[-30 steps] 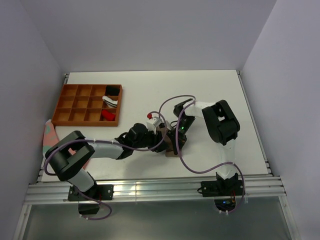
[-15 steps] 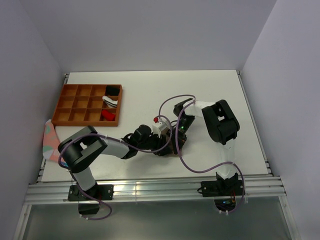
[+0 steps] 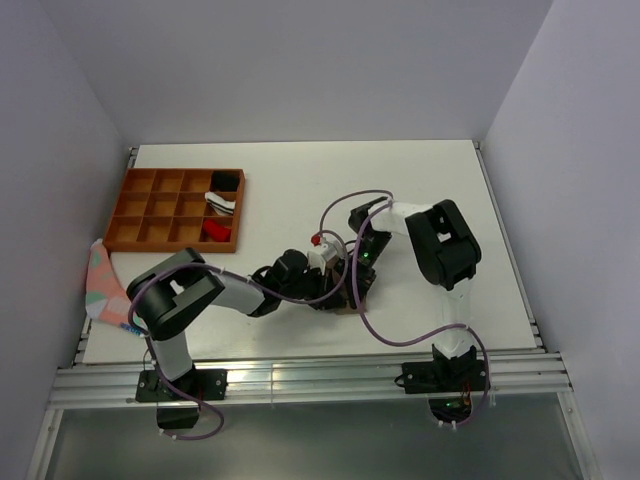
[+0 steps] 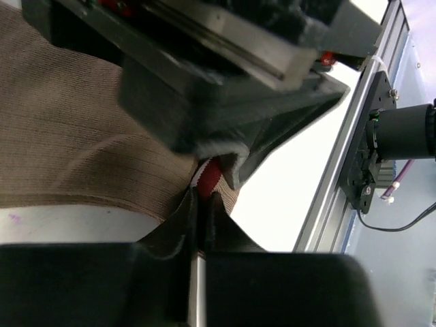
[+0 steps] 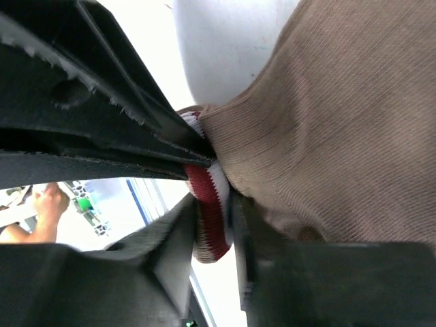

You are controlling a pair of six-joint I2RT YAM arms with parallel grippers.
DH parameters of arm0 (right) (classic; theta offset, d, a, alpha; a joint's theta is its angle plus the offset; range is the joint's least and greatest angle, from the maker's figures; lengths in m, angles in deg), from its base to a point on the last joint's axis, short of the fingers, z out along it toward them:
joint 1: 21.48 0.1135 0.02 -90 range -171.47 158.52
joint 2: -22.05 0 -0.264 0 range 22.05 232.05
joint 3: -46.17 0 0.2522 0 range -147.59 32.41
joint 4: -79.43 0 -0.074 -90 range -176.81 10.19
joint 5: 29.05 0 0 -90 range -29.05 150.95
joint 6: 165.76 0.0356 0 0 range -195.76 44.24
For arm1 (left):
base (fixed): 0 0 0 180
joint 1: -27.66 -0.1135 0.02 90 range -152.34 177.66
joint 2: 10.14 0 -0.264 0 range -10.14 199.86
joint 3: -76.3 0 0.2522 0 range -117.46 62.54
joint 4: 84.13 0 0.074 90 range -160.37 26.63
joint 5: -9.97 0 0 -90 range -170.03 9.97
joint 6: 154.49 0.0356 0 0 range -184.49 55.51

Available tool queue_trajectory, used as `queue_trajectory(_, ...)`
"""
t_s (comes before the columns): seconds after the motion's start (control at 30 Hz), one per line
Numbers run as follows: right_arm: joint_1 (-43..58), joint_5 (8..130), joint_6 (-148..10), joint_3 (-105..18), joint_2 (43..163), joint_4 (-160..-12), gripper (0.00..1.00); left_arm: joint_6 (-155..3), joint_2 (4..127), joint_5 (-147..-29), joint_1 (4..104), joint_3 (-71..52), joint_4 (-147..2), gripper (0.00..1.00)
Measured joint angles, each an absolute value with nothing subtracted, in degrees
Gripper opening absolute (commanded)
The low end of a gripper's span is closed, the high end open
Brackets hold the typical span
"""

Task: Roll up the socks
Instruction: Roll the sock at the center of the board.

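Observation:
The tan-brown sock (image 4: 75, 143) lies on the white table, mostly hidden under both grippers in the top view, with a sliver showing (image 3: 347, 309). My left gripper (image 4: 203, 201) is shut on the sock's edge, right beside its maroon-and-white striped cuff (image 5: 212, 204). My right gripper (image 5: 216, 211) faces it closely, and the striped cuff is pinched between its fingers. From above, the left gripper (image 3: 326, 284) and the right gripper (image 3: 352, 284) meet tip to tip. A red bundle (image 3: 211, 232) lies in the tray.
An orange compartment tray (image 3: 150, 205) stands at the back left, holding a red, a white and a black item. A pink and green cloth (image 3: 100, 282) hangs at the table's left edge. The metal rail (image 3: 300, 372) runs along the near edge.
My left arm has reached further right until its gripper met the right one, and its jaws have closed on the sock's edge. The right arm has stayed in place on the cuff.

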State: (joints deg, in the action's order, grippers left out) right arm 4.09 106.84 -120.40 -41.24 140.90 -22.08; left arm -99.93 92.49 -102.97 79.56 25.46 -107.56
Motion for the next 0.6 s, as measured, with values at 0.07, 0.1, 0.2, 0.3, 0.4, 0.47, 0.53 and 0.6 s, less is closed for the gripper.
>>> queue_trajectory(0.07,4.02,106.4,-119.55,-40.67,140.31,-22.69,0.43,-100.72,92.97,-103.38,79.56,24.95,-107.45,0.0)
queue_trajectory(0.1,4.0,106.29,-119.28,-40.54,140.05,-22.76,0.44,-101.04,93.23,-103.6,79.56,24.76,-107.41,0.0)
queue_trajectory(0.2,4.0,105.31,-118.28,-40.17,138.76,-23.15,0.48,-102.16,94.26,-104.02,79.56,23.49,-106.67,0.0)
queue_trajectory(0.3,3.5,103.76,-116.35,-39.43,137.09,-24.42,0.51,-102.6,94.72,-103.88,79.62,22.35,-105.73,0.0)
queue_trajectory(0.4,2.6,102.23,-115.74,-38.71,135.11,-25.97,0.52,-103.71,95.05,-104.04,79.58,21.74,-104.85,0.0)
queue_trajectory(0.47,1.66,101.44,-115.81,-38.2,134.01,-26.61,0.53,-105.07,95.48,-104.65,79.1,21.63,-104.81,0.01)
queue_trajectory(0.53,0.37,100.98,-115.61,-37.42,132.66,-27.9,0.53,-106.16,96.01,-105.7,78.46,21.5,-105.11,0.0)
queue_trajectory(0.6,-1.01,100.78,-115.68,-36.41,130.84,-28.79,0.53,-107.51,96.62,-106.7,77.85,21.26,-105.2,0.0)
